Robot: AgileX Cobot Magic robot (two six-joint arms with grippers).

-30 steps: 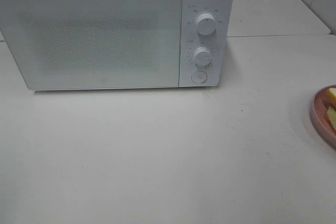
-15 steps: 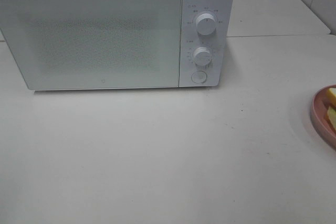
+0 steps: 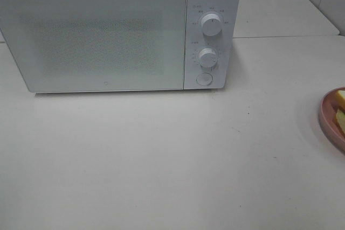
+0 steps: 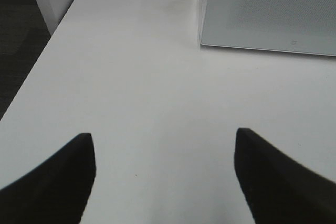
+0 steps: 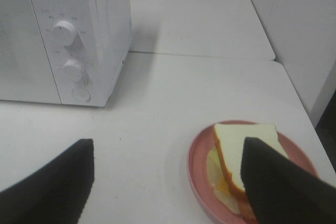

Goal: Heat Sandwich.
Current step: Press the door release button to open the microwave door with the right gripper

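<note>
Left gripper point(image 4: 164, 135): hovering low over the table point(image 4: 142, 77), facing the microwave point(image 4: 270, 11) door, jaws spread wide, gripping nothing.
Right gripper point(image 5: 168, 141): hanging above the pink plate point(image 5: 195, 167), jaws released, empty.
Sandwich point(image 5: 234, 145): lying on that plate, right of the microwave.

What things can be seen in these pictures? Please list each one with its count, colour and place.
microwave: one, white, back of the table, door closed
knobs: two, white, on the microwave's right panel, one above the other
button: one, white, round, below the knobs
table: one, white, under everything
plate: one, pink, at the table's right edge
sandwich: one, cream bread, tan crust, yellow filling, on the plate
left pincer: one, black, open, above the table near the microwave's door
right pincer: one, black, open, above the table beside the plate
</note>
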